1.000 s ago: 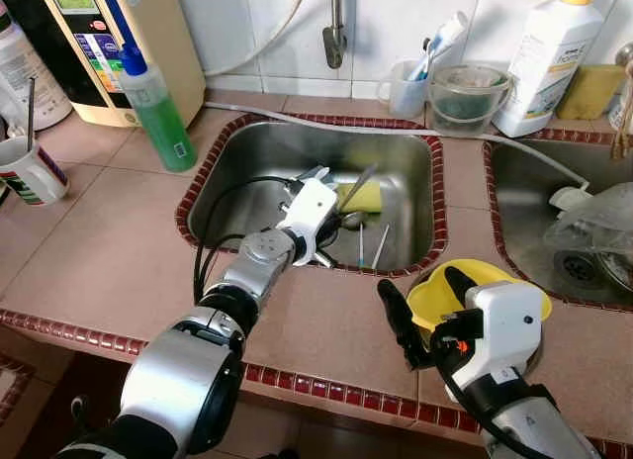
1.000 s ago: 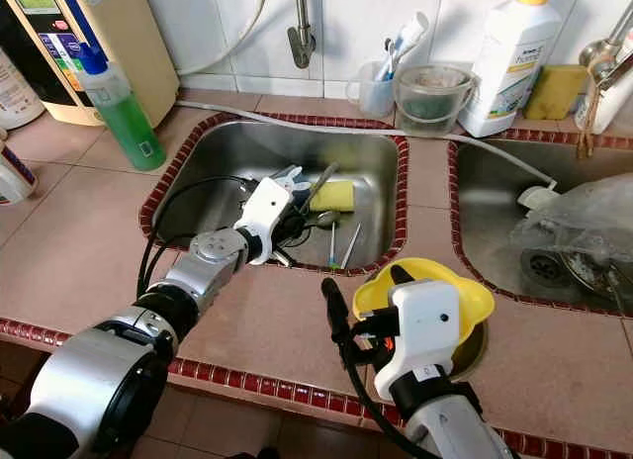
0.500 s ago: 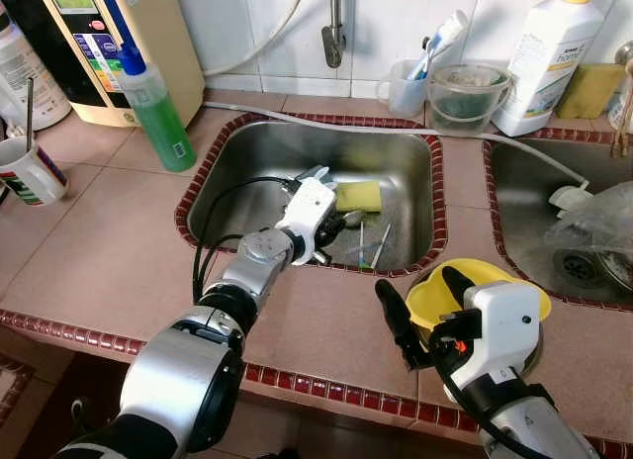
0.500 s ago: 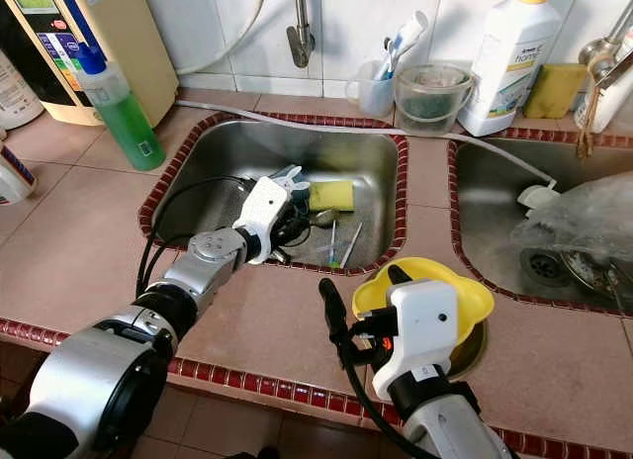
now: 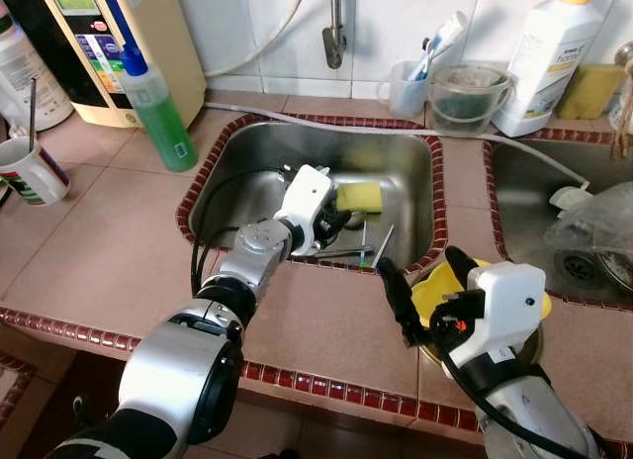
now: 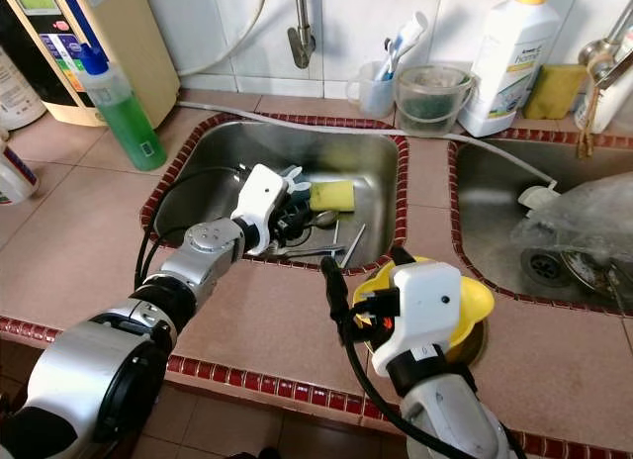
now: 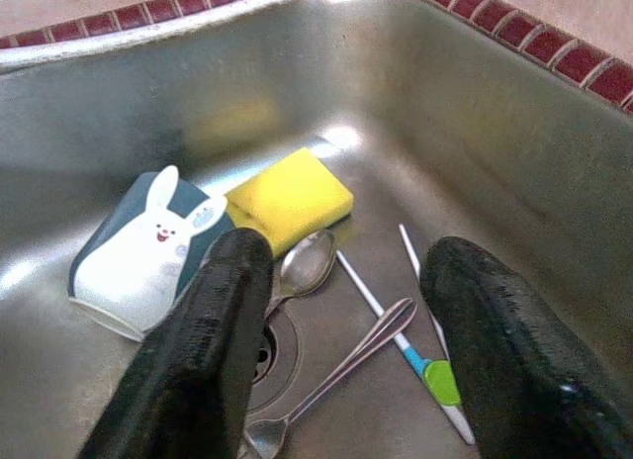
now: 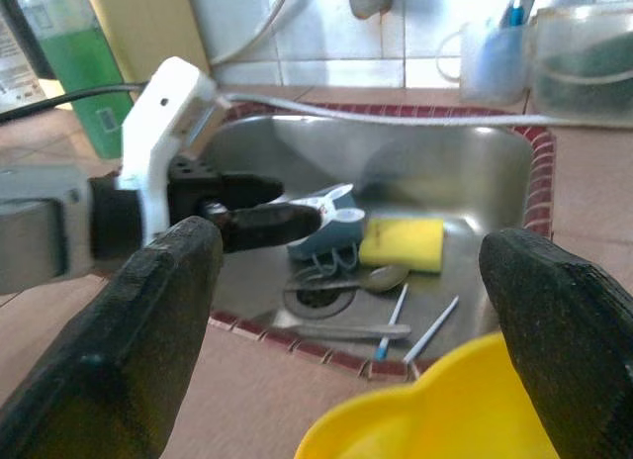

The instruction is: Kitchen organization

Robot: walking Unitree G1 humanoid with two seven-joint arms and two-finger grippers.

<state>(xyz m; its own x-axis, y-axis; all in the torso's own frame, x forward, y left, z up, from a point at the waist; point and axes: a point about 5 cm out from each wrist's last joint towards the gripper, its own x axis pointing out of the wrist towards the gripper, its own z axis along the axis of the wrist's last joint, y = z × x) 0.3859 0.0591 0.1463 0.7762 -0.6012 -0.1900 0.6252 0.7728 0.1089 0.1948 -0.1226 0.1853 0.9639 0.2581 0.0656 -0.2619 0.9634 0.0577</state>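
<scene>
The left gripper (image 7: 336,330) hangs inside the steel sink (image 5: 247,152), its two black fingers (image 7: 213,330) spread apart with nothing between them. Below the fingers, on the sink floor, lie a spoon (image 7: 302,266) with its bowl near the drain (image 7: 269,348), a second long-handled utensil (image 7: 346,365) running diagonally with its bowl at the drain's edge, and a thin white stick with a blue and green end (image 7: 420,365). A yellow sponge (image 7: 292,197) lies just beyond the spoon, touching or nearly touching it. Beside the sponge lies a blue and white rabbit-print item (image 7: 143,251), tipped on its side.

The right gripper (image 5: 425,281) hovers over the tiled counter (image 5: 99,251) at the sink's near right corner, fingers wide apart and not gripping — a yellow bowl (image 5: 435,291) sits directly under it, partly hidden by the white wrist housing.

Along the back wall: a green liquid bottle (image 5: 156,113) at the left of the sink, a tap (image 5: 336,34) above it, a small cup with a toothbrush (image 5: 415,78), a clear tub (image 5: 468,95) and a white detergent bottle (image 5: 549,53). A mug (image 5: 30,172) stands at the far left. A second sink (image 5: 514,192) to the right holds a crumpled plastic bag (image 5: 598,222).
</scene>
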